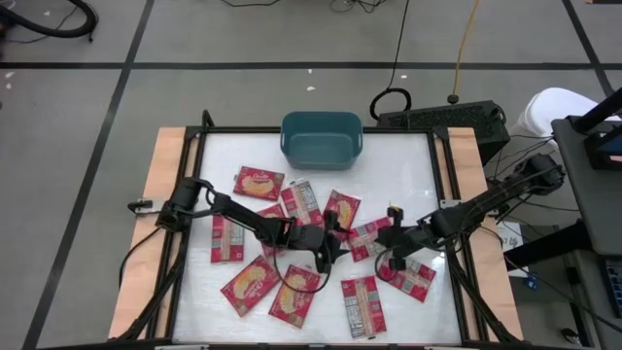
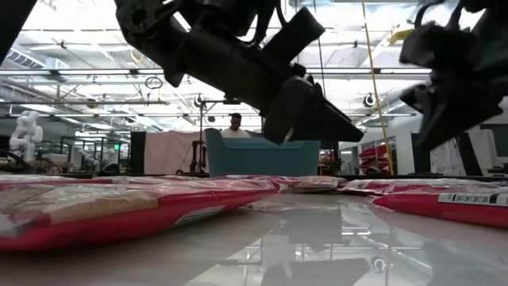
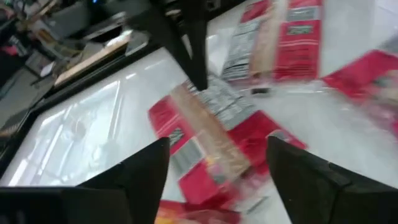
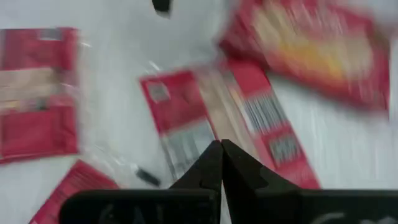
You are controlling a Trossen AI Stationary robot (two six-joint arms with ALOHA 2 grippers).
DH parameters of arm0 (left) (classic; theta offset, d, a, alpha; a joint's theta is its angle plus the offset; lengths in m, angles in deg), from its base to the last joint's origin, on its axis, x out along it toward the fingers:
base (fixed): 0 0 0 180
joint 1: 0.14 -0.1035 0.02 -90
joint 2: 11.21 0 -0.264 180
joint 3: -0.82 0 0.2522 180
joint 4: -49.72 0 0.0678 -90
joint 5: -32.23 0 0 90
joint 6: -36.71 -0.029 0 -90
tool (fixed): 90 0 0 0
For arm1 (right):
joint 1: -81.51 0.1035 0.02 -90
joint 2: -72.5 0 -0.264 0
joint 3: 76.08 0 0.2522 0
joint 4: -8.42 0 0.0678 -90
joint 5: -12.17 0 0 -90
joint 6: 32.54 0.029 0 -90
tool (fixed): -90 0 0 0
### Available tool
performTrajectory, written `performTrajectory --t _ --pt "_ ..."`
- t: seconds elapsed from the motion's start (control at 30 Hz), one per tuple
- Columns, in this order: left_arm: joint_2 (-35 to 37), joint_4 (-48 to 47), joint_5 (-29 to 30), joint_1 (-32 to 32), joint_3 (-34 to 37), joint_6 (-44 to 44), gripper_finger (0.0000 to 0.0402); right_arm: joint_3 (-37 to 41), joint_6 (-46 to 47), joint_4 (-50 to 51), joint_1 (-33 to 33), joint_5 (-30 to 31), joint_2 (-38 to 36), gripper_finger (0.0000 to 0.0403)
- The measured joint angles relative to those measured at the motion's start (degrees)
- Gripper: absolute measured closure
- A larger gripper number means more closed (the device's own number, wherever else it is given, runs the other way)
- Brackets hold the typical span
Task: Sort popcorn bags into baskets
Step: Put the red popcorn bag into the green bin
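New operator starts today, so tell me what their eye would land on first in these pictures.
First, the red popcorn bags scattered flat across the white table, none in the teal basket at its far edge. Next, both dark arms meeting mid-table: the left pincer stands open above a packet, and the right pincer, shut, is just beside it.

Glossy packets (image 1: 258,182), shiny white tabletop (image 1: 408,165)

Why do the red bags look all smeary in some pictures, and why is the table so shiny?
Both wrist views are streaked with motion blur, smearing the popcorn bags. In the low view the glossy table mirrors the ceiling lights; the nearest bag is soft. The high view is sharp.
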State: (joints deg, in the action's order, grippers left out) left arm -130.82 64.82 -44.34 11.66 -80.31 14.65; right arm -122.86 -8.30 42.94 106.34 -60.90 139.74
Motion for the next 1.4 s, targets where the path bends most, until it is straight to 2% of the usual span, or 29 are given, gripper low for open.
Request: performTrajectory --t 0.17,0.37,0.43,0.53,0.63,0.8,1.03,1.27,1.4 --pt "-0.02 -1.01 -1.79 -1.14 0.0 1.83 0.0194 -0.02 12.18 9.53 0.01 5.6 -0.44 0.0398" --pt "-0.02 -1.96 -2.92 -1.28 0.01 1.68 0.0246 -0.02 25.04 23.12 -1.24 5.32 -0.4 0.0398" --pt "-0.02 -2.06 -3.35 -1.28 -0.01 1.71 0.0256 0.27 27.0 24.76 -1.3 4.14 -0.4 0.0398" --pt "-0.02 -3.09 -5.16 -1.18 -0.01 1.76 0.0264 1.99 25.98 19.58 -1.26 -0.59 -0.4 0.0398" --pt "-0.02 -4.59 -5.82 -0.88 -0.01 1.77 0.0263 5.5 24.89 9.89 -1.2 -4.41 -0.41 0.0398" --pt "-0.02 -8.51 -5.9 -0.47 -0.01 2.57 0.0251 9.69 23.43 -5.94 -0.78 -5.54 -0.41 0.0398" --pt "-0.02 -14.21 -5.46 -0.7 -0.01 3.23 0.0256 10.38 19.73 -20.45 -0.73 -8.23 -0.38 0.0398" --pt "0.11 -18.86 -5.52 -1.34 -0.14 2.67 0.0287 7.51 10.87 -11.45 -0.15 -7.91 -0.37 0.0395" --pt "0.11 -19.44 -5.43 -1.34 -0.14 1.52 0.0301 5.98 0.26 -9.93 1.99 -6.72 -0.37 0.0366"
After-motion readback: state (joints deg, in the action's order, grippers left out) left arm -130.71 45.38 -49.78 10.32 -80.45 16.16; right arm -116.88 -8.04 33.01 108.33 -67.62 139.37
